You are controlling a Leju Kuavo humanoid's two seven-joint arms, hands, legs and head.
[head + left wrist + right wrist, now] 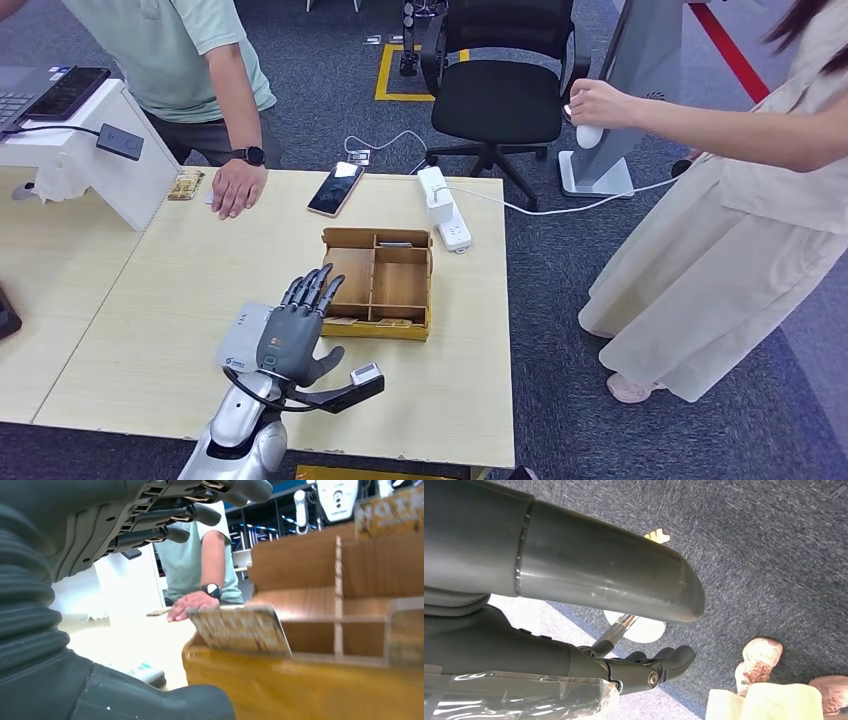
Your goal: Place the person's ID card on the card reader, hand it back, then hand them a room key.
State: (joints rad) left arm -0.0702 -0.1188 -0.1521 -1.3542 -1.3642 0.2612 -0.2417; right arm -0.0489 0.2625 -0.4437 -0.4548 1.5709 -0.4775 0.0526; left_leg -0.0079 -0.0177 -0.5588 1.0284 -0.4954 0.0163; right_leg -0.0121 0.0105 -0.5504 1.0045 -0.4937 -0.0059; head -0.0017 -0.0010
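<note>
Left hand: left hand (297, 332) over table (180, 300), fingers apart and straight, nothing in it, just left of wooden tray (379, 281).
Right hand: right hand (644, 667) hangs over carpet; fingers partly curled, grip cannot tell.
Card reader: white card reader (243, 338) on table, partly under left hand.
Key cards: key cards (240, 628) stand in tray's near slots.
Person: person's hand (237, 186) flat on far table edge.

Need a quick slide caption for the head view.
Left robot hand hovers open over the card reader beside the wooden organizer; a person's hand rests on the table.
</note>
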